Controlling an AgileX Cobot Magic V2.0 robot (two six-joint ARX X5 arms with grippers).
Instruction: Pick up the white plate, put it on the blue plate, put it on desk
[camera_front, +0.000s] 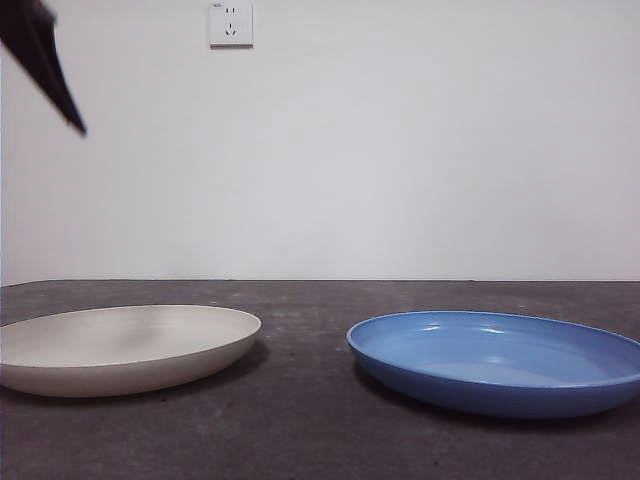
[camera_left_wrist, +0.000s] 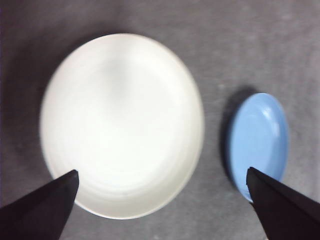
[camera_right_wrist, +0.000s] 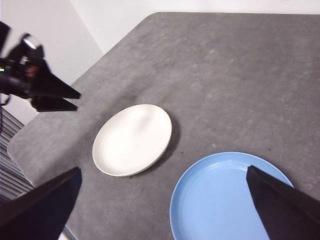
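**White plate untouched, left gripper hanging open above it**

White plate (camera_front: 120, 348) is lying flat on the desk (camera_front: 300, 430), at about 9 o'clock from the blue plate (camera_front: 500, 360), the two near each other but apart, a strip of bare desk between them. Neither plate is being held.

Left gripper (camera_left_wrist: 160, 200) is hanging well above the white plate with its jaws spread wide. Right gripper (camera_right_wrist: 160, 200) is waiting over the blue plate, jaws likewise wide apart and holding nothing.

Risks, as I judge them: the white plate's low, sloping rim is offering little to pinch, so the jaws may skid off it or push the plate along the desk toward the blue one. A one-sided rim hold may let the plate tilt and drop hard onto the glossy blue plate.

The front view is cutting off both plates' outer edges and showing only one black jaw tip (camera_front: 45, 65) at 10 o'clock. The left wrist picture is blurring, so the white rim's height is hard to judge.
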